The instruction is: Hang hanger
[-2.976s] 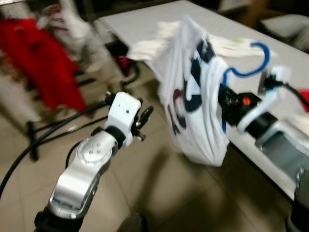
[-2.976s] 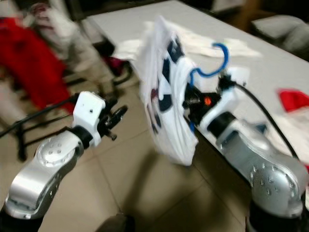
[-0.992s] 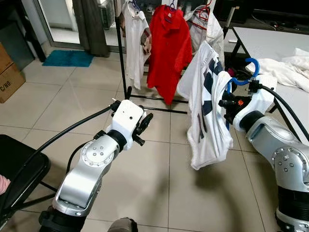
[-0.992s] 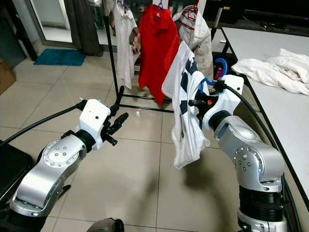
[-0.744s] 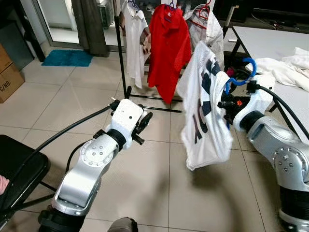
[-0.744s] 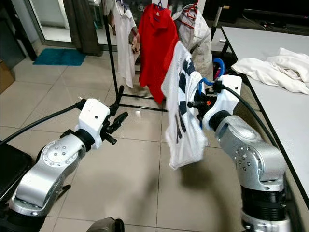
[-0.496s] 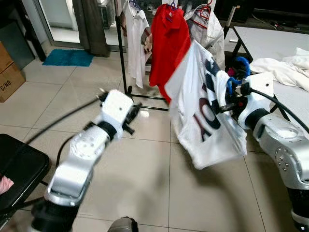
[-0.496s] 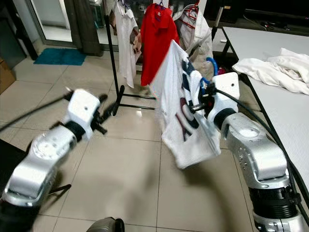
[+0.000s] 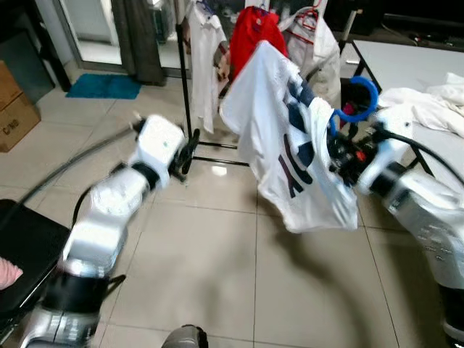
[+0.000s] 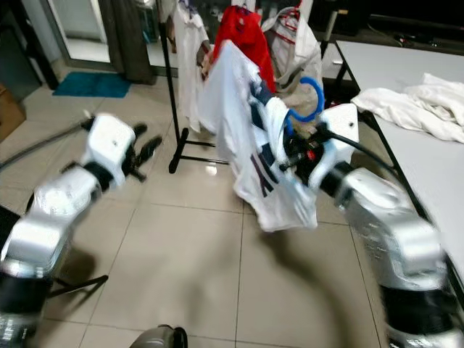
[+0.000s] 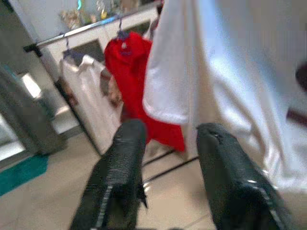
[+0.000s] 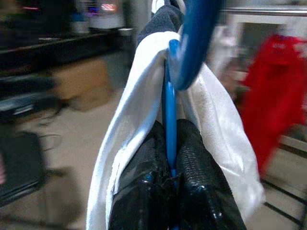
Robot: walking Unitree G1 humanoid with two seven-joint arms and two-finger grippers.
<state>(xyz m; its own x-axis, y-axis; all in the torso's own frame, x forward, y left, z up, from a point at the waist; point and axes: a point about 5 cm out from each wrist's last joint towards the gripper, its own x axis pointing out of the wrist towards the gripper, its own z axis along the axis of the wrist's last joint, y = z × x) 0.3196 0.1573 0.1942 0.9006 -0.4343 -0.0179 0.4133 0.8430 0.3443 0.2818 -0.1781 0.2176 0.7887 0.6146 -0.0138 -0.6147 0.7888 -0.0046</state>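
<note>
The right gripper (image 12: 169, 184) is clamped on the thin blue plastic hanger (image 12: 169, 112); its two black fingers (image 12: 141, 191) press together on either side of the hanger's shaft, with no gap beyond the shaft itself. The hanger's hook rises above the fingers and curves over as a blue loop (image 9: 360, 98). A white T-shirt with dark blue lettering (image 9: 279, 141) is draped on the hanger, and its collar folds down over both sides of the fingertips. The shirt hangs in the air to the robot's front right, swung out on a tilt toward the black metal clothes rack (image 9: 183, 87).

On the rack hang a red polo shirt (image 10: 243, 32), a white shirt (image 9: 205, 61) to its left, and a pale garment (image 9: 312, 47) to its right. The held shirt partly overlaps the red one in the head views, but whether they touch cannot be determined.

The left gripper (image 11: 165, 160) is raised in front of the rack with its fingers (image 11: 125, 158) parted and holding nothing. It sits near the held shirt's edge, apart from it.

A white table (image 9: 406, 61) carrying crumpled white cloth (image 10: 409, 105) stands on the right.
</note>
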